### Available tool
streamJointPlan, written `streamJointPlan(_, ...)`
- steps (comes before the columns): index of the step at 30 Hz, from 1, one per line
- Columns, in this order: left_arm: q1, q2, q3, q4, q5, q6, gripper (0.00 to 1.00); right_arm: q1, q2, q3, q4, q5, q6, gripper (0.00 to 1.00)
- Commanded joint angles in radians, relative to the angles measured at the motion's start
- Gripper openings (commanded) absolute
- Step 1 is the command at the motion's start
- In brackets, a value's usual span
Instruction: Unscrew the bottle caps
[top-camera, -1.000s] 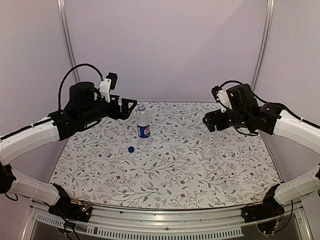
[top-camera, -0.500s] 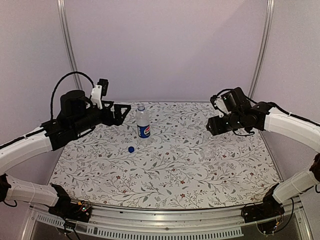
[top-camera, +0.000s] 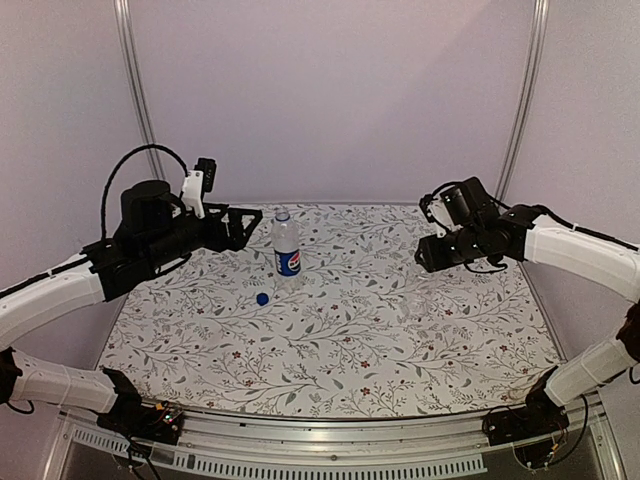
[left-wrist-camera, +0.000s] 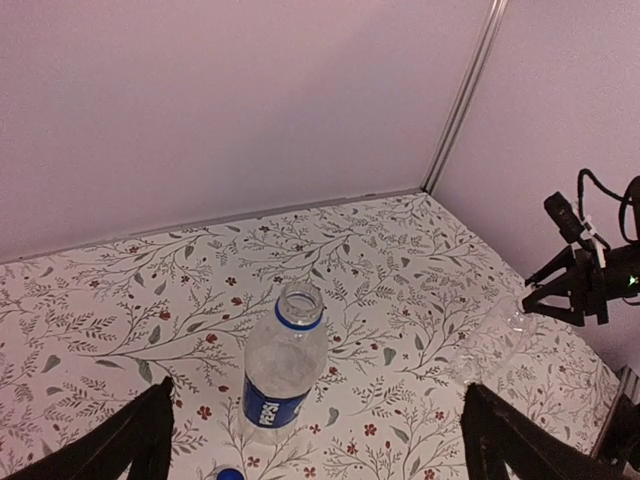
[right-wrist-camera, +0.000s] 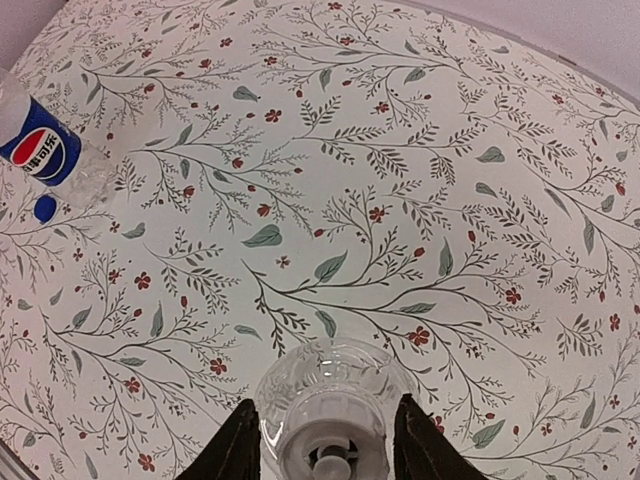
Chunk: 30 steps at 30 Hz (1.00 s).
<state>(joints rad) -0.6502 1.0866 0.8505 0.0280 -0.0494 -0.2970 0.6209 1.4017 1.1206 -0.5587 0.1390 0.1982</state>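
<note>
Pale lilac walls (top-camera: 330, 100) close the space on three sides, joined at the back corners by slim aluminium posts (top-camera: 522, 90). Below them the table (top-camera: 350, 340) is covered in a white surface printed with grey-green leafy sprigs and small red flowers, edged at the near side by a metal rail (top-camera: 330, 430).

The left gripper (top-camera: 245, 220) hangs over the back left of the table with its jaws spread as wide as they go and nothing between them. Just ahead of its fingertips and lower down, the Pepsi bottle (top-camera: 287, 250) stands upright on the cloth, its mouth open with only a blue ring at the neck.

The right gripper (top-camera: 428, 252) is over the back right, pointing down. The short clear bottle (right-wrist-camera: 300, 385) stands directly under it, and the two black fingers (right-wrist-camera: 240, 450) flank its shoulders closely on either side. Whether they actually press on it cannot be told.

The blue cap (top-camera: 262, 298) lies on the cloth below and nearer than the left jaws, just beside the Pepsi bottle's base. The pale cap (right-wrist-camera: 330, 450) sits on the short bottle, centred between the right jaws.
</note>
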Motion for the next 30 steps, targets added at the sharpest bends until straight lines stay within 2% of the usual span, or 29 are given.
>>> streamJointPlan(1, 0.001, -0.011, 0.004, -0.018, -0.005, -0.016, 1.0, -0.01, 0.011, -0.017, 0.014, -0.015, 0.0, 0.43)
streamJointPlan(6, 0.001, -0.018, -0.003, -0.017, -0.01, -0.013, 1.0, -0.012, 0.009, -0.02, 0.016, -0.015, -0.003, 0.33)
streamJointPlan(11, -0.004, -0.023, -0.006, -0.015, 0.008, -0.009, 1.0, -0.013, -0.005, 0.017, 0.012, -0.062, -0.023, 0.11)
streamJointPlan(14, -0.018, -0.034, -0.025, 0.002, 0.075, 0.015, 1.0, -0.009, -0.019, 0.05, 0.015, -0.177, -0.054, 0.01)
streamJointPlan(19, -0.102, -0.037, -0.045, 0.024, 0.18, 0.072, 1.0, 0.03, -0.031, 0.112, 0.023, -0.344, -0.116, 0.0)
streamJointPlan(25, -0.257, -0.013, -0.046, 0.042, 0.15, 0.101, 1.0, 0.085, 0.023, 0.202, 0.021, -0.465, -0.155, 0.0)
streamJointPlan(30, -0.358, 0.068, -0.008, 0.013, 0.077, 0.141, 1.0, 0.12, 0.058, 0.261, 0.046, -0.59, -0.167, 0.0)
